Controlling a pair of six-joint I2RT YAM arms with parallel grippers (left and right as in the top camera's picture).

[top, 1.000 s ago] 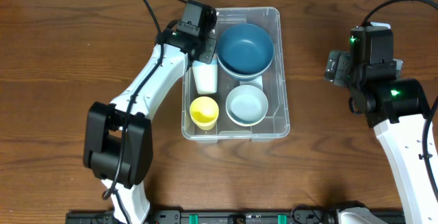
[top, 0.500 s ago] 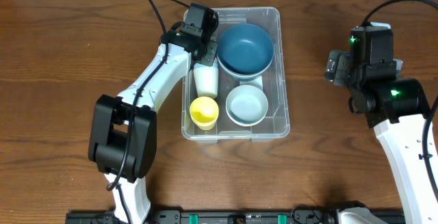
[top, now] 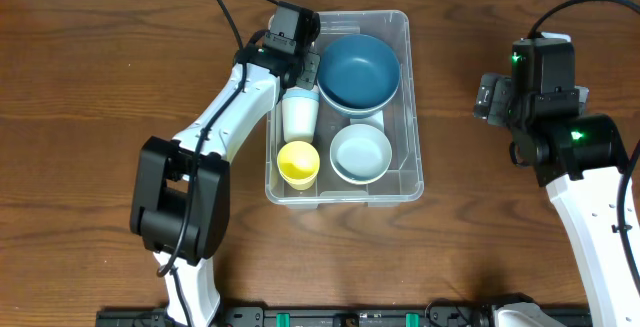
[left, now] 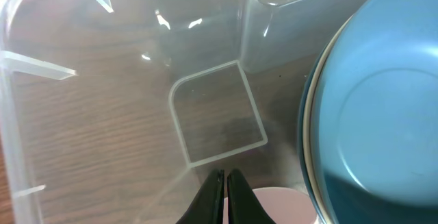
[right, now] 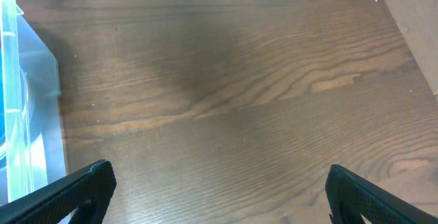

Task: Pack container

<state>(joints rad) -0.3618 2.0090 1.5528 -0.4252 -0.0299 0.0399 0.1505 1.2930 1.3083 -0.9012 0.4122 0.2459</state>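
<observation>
The container point(top: 414, 107), a clear plastic bin, sits mid-table holding a large dark blue bowl point(top: 358, 70), a pale blue bowl point(top: 360, 153), a yellow cup point(top: 298, 162) and a white cup point(top: 300, 115). My left gripper point(top: 305, 67) hangs inside the bin's back-left corner, at the white cup. In the left wrist view the gripper point(left: 224, 183) is shut on the white cup's rim, over the container floor point(left: 123, 128), with the blue bowl point(left: 376, 114) beside it. My right gripper point(right: 219, 190) stands open over bare wood, right of the container point(right: 31, 101).
The wooden table point(top: 100, 87) stretches on both sides of the bin. A pale wall edge point(right: 410, 18) borders the far right of the right wrist view. The right arm point(top: 560, 137) stands well apart from the bin.
My left arm has shifted slightly right, its wrist now a little further over the bin's back-left corner. The white cup has shifted slightly with it; the right arm and the bin's other contents have not moved.
</observation>
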